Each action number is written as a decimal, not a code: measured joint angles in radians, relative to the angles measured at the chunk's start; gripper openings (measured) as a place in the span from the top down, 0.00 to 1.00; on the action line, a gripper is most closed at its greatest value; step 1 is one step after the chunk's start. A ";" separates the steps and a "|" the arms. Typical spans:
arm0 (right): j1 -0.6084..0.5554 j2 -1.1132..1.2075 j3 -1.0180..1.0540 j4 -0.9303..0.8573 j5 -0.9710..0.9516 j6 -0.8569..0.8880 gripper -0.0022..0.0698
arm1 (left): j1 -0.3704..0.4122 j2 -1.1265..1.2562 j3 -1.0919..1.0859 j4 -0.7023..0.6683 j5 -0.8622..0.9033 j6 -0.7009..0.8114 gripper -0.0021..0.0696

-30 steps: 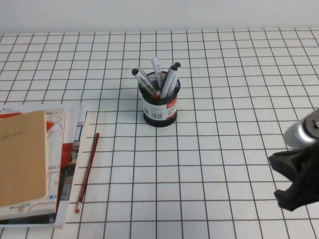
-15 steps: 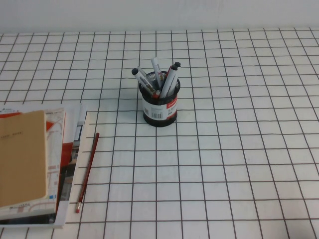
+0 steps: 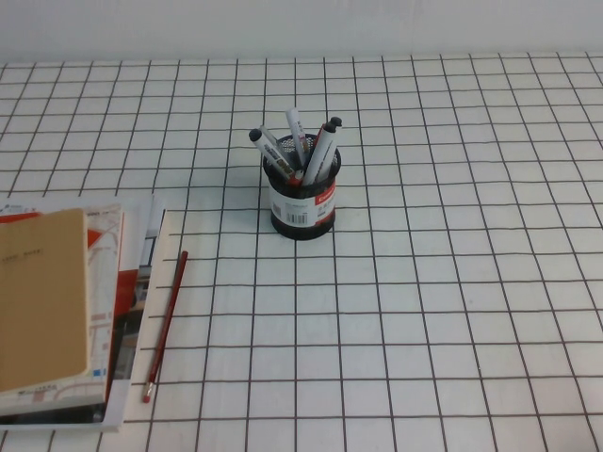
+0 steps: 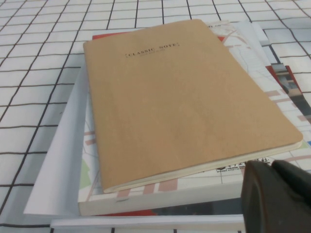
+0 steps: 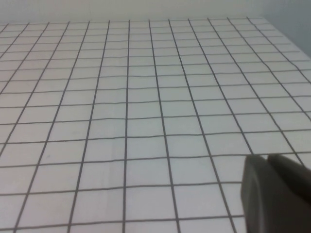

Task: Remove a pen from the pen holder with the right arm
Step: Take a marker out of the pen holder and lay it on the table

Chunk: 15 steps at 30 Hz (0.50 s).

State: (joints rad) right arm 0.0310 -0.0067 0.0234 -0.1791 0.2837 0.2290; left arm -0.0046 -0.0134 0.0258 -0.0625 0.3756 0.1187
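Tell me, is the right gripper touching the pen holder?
Apart. The high view shows the pen holder standing alone, no arm near; the right gripper, shut, hangs over the table, the left gripper near the notebook.

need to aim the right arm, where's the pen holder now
In the high view the pen holder stands mid-table, beyond and right of the red pencil. The left gripper hangs by the notebook, the right gripper over grid cloth, both outside that view.

Black pen holder (image 3: 301, 202), tan notebook (image 3: 40, 297) (grid-lined table (image 3: 452, 282))
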 joint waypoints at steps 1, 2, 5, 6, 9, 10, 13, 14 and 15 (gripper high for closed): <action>0.000 -0.001 0.000 0.008 0.008 0.000 0.99 | 0.000 0.000 0.000 0.000 0.000 0.000 0.98; 0.000 -0.001 0.000 0.022 0.017 0.000 0.99 | 0.000 0.000 0.000 0.000 0.000 0.000 0.98; 0.000 -0.001 0.000 0.051 0.043 0.000 0.99 | 0.000 0.000 0.000 0.000 0.000 0.000 0.98; 0.000 -0.001 0.000 0.056 0.050 0.000 0.99 | 0.000 0.000 0.000 0.000 0.000 0.000 0.98; 0.000 -0.001 0.000 0.066 0.052 -0.032 0.99 | 0.000 0.000 0.000 0.000 0.000 0.000 0.98; 0.000 -0.001 0.002 0.078 0.052 -0.059 0.99 | 0.000 0.000 0.000 0.000 0.000 0.000 0.98; 0.000 -0.001 0.002 0.172 0.060 -0.210 0.99 | 0.000 0.000 0.000 0.000 0.000 0.000 0.98; 0.000 -0.001 0.002 0.208 0.066 -0.261 0.99 | 0.000 0.000 0.000 0.000 0.000 0.000 0.98; 0.000 -0.001 0.002 0.238 0.068 -0.298 0.99 | 0.000 0.000 0.000 0.000 0.000 0.000 0.98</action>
State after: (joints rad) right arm 0.0310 -0.0076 0.0250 0.0590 0.3515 -0.0692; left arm -0.0046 -0.0134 0.0258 -0.0625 0.3756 0.1187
